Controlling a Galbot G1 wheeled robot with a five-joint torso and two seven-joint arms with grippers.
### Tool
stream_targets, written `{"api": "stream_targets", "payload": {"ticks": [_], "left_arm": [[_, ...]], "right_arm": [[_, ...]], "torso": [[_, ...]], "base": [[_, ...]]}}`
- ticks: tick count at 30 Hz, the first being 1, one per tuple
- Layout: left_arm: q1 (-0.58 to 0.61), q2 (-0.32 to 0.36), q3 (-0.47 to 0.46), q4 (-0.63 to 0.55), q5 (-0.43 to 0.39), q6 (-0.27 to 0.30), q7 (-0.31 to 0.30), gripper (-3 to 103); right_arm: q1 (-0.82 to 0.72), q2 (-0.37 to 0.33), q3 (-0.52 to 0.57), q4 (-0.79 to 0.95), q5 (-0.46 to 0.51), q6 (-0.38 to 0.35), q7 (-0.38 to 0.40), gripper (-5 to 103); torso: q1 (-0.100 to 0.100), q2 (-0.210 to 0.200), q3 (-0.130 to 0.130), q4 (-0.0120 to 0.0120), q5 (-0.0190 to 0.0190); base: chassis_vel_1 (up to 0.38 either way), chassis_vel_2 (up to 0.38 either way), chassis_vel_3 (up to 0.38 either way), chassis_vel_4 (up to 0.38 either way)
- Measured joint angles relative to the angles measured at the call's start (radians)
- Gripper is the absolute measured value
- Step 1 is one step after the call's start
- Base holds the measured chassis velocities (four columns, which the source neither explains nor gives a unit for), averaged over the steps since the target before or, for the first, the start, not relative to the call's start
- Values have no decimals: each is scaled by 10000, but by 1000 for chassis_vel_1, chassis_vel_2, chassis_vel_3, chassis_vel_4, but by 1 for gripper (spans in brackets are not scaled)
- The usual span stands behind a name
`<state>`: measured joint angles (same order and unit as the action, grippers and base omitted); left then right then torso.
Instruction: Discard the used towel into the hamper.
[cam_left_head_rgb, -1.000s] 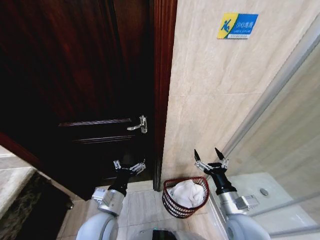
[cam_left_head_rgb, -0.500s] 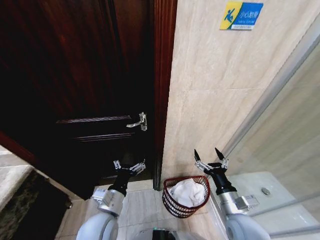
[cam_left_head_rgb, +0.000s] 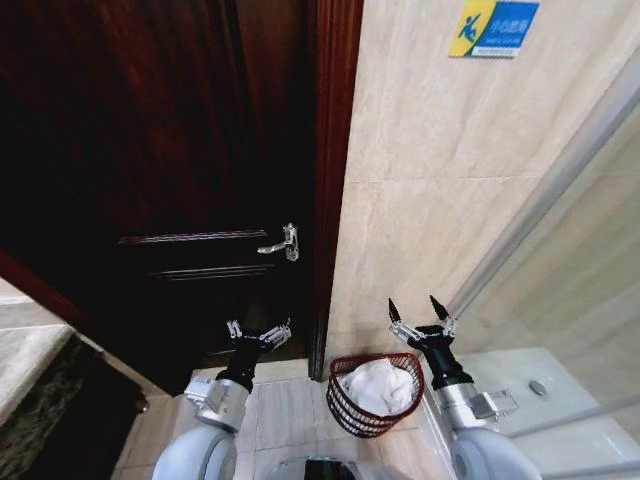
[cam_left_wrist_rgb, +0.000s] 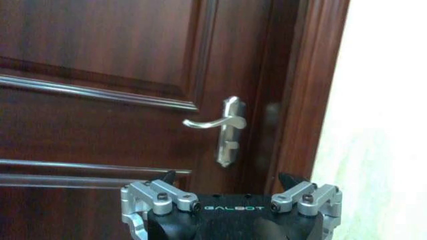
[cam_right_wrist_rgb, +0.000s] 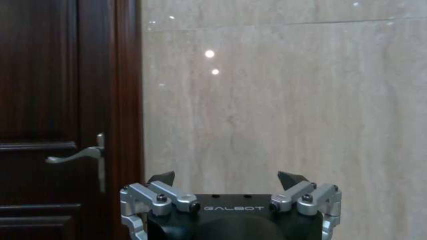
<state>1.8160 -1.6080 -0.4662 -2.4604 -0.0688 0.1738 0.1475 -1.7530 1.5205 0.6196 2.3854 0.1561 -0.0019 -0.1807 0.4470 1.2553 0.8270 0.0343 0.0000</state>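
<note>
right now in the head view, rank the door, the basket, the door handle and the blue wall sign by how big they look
Largest to smallest as they appear:
1. door
2. basket
3. blue wall sign, partly cut off by the picture's top edge
4. door handle
The sign hangs nearer to the camera than the basket, so true sizes stay unsure.

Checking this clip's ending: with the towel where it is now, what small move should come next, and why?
Probably none beyond parking the arms: the white towel already lies inside the round reddish-brown wire hamper on the floor. The left gripper and the right gripper are both open and empty, raised on either side of it.
</note>
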Motion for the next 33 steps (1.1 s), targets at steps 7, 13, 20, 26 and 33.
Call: {"api": "stream_targets", "payload": {"ticks": [7, 13, 20, 26, 33], "left_arm": [[0, 0, 0, 0, 0, 0, 0, 100], [0, 0, 0, 0, 0, 0, 0, 100], [0, 0, 0, 0, 0, 0, 0, 100], [0, 0, 0, 0, 0, 0, 0, 100], [0, 0, 0, 0, 0, 0, 0, 100]], "right_arm": [[0, 0, 0, 0, 0, 0, 0, 100], [2, 0, 0, 0, 0, 0, 0, 100], [1, 0, 0, 0, 0, 0, 0, 100], [1, 0, 0, 0, 0, 0, 0, 100], [2, 0, 0, 0, 0, 0, 0, 100]], "torso": [[9, 17, 10, 1, -1], [12, 28, 15, 3, -1], [18, 38, 21, 0, 0], [20, 44, 23, 0, 0], [23, 48, 26, 0, -1]], "base": [[69, 74, 80, 79], [50, 42, 54, 52], [0, 0, 0, 0], [0, 0, 0, 0], [0, 0, 0, 0]]}}
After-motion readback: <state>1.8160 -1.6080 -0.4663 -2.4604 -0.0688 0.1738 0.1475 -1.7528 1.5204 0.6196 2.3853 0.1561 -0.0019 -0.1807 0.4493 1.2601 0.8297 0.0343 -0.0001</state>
